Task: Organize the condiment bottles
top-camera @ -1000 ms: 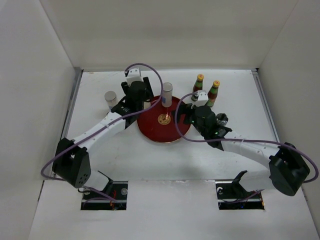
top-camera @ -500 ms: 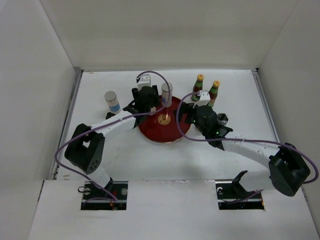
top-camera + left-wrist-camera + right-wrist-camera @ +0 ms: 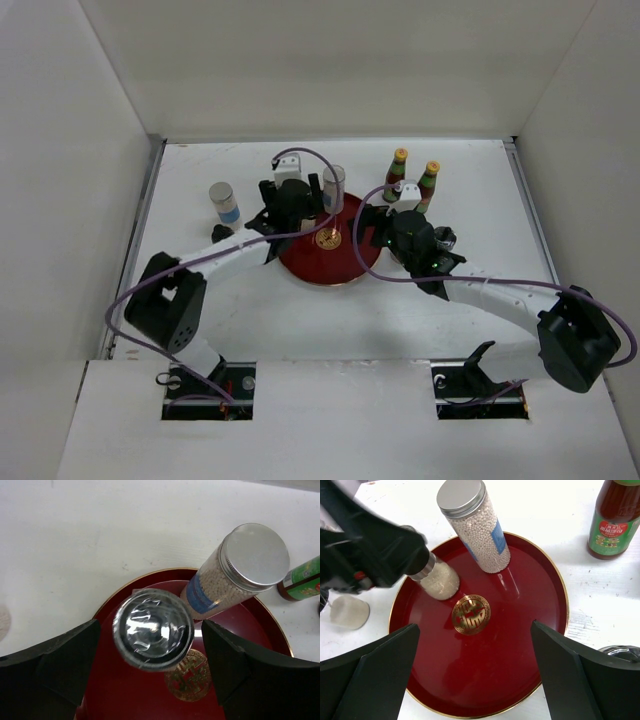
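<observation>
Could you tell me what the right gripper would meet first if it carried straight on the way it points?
Probably the red tray, on its bare floor near the gold emblem. The open right gripper points down at it, though depth is unclear.

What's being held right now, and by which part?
Right end effector: nothing. Left end effector straddles the small shaker below its cap; contact cannot be told.

Sauce bottle (image 3: 615, 522) — cap cut off above; green-labelled bottle (image 3: 302, 580) clipped at right.
</observation>
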